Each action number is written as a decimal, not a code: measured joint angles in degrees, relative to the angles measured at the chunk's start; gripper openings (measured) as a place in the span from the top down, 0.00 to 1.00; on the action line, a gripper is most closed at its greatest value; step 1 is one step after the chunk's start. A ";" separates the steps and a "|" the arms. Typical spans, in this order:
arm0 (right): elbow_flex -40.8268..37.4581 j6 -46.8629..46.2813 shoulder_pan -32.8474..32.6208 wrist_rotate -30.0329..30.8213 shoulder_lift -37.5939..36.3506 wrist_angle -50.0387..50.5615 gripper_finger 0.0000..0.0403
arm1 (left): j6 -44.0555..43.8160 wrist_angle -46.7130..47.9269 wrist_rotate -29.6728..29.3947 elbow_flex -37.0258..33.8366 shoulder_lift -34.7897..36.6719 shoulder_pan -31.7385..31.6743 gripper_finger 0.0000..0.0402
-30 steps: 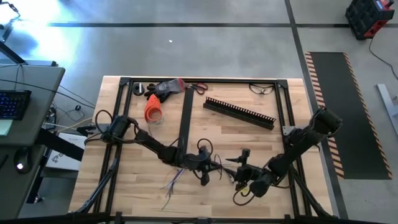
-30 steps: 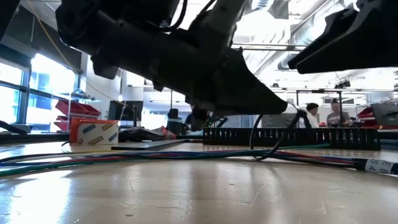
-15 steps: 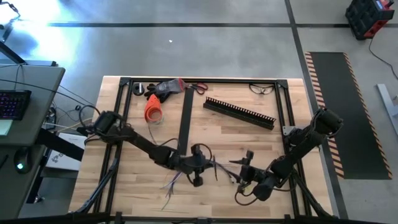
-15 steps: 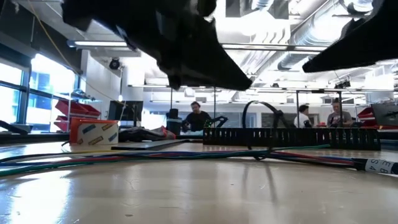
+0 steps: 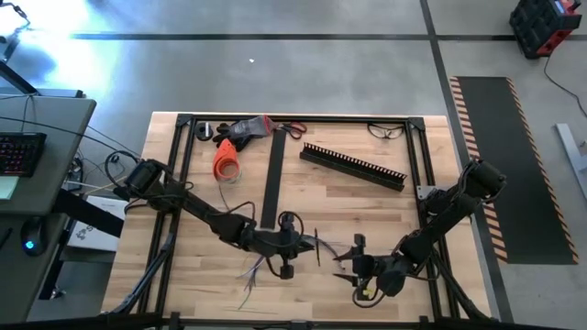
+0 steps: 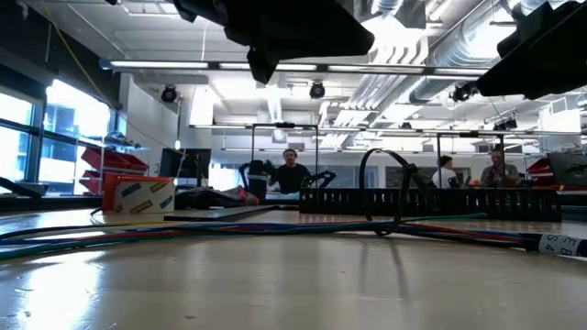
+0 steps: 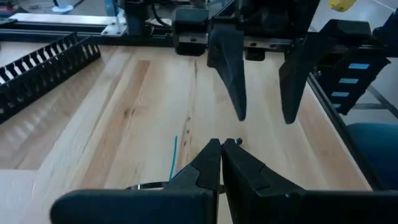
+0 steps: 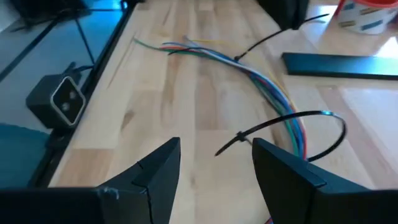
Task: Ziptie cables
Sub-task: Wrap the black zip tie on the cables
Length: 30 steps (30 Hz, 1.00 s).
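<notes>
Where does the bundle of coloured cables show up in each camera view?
High view: cables splay on the table's near side, below the left gripper.
Low view: cables run flat across the tabletop.
Left wrist view: only a green wire end shows.
Right wrist view: cables run diagonally, through the ziptie loop.
Shared landmark: the slotted channel.

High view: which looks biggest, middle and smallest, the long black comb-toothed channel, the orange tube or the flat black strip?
1. Long black comb-toothed channel, about tied with
2. Flat black strip: both look similarly long, so I won't rank them; the channel looks wider.
3. Orange tube, clearly smallest.
</notes>
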<state>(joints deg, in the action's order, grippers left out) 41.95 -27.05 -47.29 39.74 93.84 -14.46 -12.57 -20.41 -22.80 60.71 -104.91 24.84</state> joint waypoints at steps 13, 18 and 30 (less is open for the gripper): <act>0.00 0.07 -0.02 -1.22 0.00 0.00 0.54 | 7.50 -0.43 6.46 0.00 -0.02 -0.52 1.00; 0.00 0.07 1.39 -0.60 0.02 -0.26 0.54 | 15.99 -0.11 17.80 0.00 1.68 -3.86 1.00; -0.02 -11.58 6.47 -3.15 0.04 -0.38 0.54 | 22.28 2.11 39.13 0.07 5.63 -13.60 0.88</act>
<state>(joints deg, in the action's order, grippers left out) 41.93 -38.63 -40.82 36.59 93.89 -14.84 9.71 -18.30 16.33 60.77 -99.28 11.24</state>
